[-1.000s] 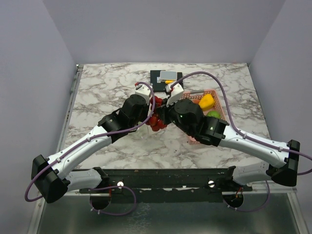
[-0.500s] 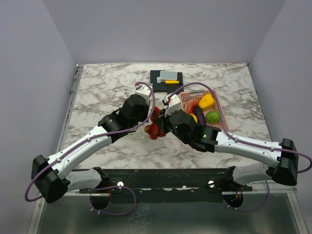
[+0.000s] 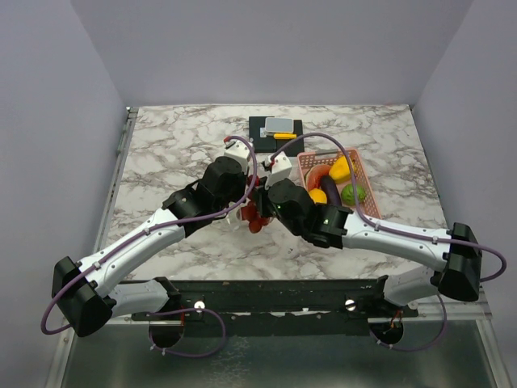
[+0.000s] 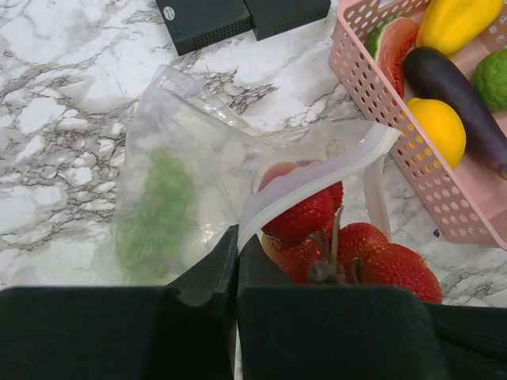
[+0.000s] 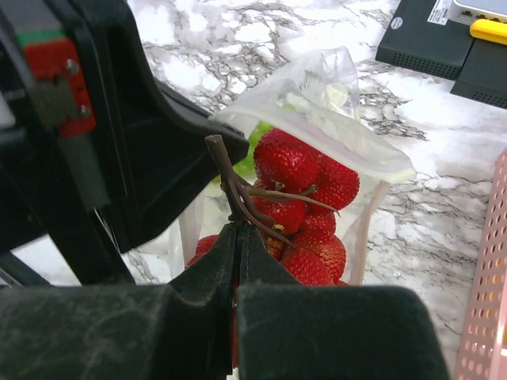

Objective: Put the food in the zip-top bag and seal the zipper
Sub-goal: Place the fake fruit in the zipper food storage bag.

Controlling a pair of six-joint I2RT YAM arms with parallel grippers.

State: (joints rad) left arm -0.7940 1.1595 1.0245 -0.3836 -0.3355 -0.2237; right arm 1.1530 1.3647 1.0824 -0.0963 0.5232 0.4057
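Observation:
The zip-top bag [image 4: 198, 150] lies clear and crinkly on the marble, with a green food piece [image 4: 154, 214] inside. My left gripper [image 4: 237, 237] is shut on the bag's white zipper rim, holding the mouth up. A bunch of red strawberries [image 5: 305, 186] hangs in the bag's [image 5: 325, 103] mouth, partly inside it. My right gripper [image 5: 238, 229] is shut on the bunch's brown stem [image 5: 230, 178]. From above, both grippers meet at mid-table over the strawberries [image 3: 254, 220], left gripper [image 3: 246, 204] beside right gripper [image 3: 262, 210].
A pink perforated basket [image 4: 348, 63] stands right of the bag, holding a watermelon slice, an eggplant [image 4: 455, 87], yellow fruits and a green one; seen from above, the basket [image 3: 355, 174] is just behind the right arm. A black base [image 3: 276, 128] with a yellow-and-grey item sits behind.
My right arm has swung left and nearer with the strawberry bunch, uncovering the basket. The bunch now hangs at the bag's mouth. The left gripper has stayed on the rim.

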